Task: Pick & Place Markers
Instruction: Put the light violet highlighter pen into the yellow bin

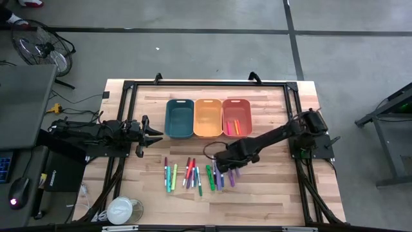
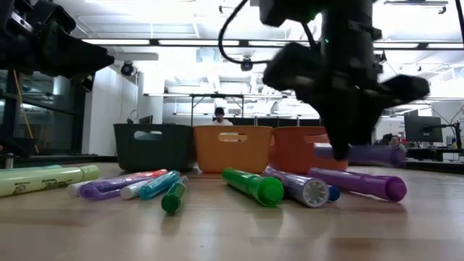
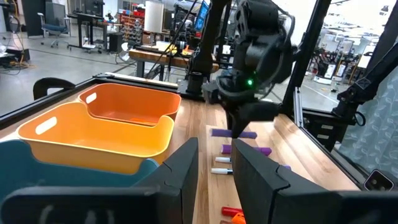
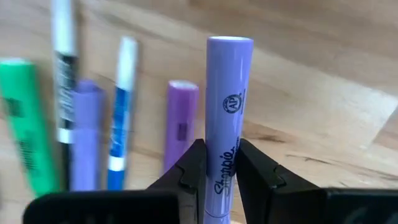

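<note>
Clamped between my right end effector [image 4: 216,171] fingers, a purple marker [image 4: 227,106] hangs just above the table [image 1: 270,193]; I should lift clear, then carry it level to the orange bin [image 1: 237,117]. Left end effector [image 1: 154,135] waits, fingers apart.

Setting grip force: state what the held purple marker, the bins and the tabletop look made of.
Purple marker in the right gripper: smooth glossy plastic, judging by its sheen and printed logo. Teal bin, yellow-orange bin and orange bin: moulded plastic, likely semi-matte, with cut-out handles. Table: light wood planks with visible grain and seams, probably butcher block.
</note>
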`<action>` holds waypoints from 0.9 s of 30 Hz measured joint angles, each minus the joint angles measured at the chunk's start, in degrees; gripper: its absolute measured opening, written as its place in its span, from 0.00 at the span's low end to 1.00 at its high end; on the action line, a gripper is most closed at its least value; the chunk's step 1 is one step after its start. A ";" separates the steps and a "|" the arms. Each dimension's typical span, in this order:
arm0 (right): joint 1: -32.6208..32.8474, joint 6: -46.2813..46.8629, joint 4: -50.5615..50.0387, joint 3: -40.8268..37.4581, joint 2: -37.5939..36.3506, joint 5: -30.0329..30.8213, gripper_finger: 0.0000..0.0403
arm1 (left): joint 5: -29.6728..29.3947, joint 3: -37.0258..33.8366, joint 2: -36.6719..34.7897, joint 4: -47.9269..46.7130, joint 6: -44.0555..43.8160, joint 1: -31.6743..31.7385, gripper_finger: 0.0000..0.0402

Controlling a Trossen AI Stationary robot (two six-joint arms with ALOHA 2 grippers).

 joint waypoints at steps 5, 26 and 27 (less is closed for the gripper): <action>-1.35 -2.05 -0.42 4.06 -0.32 1.12 0.14 | -0.02 0.00 -0.02 0.00 0.02 -0.01 0.23; -16.05 -15.93 -0.19 19.21 -0.45 7.47 0.14 | 0.00 -0.02 0.00 -0.02 0.00 0.01 0.23; -16.94 -16.60 0.09 19.21 -0.45 7.37 0.14 | 0.00 -0.02 -0.01 -0.02 0.00 0.01 0.23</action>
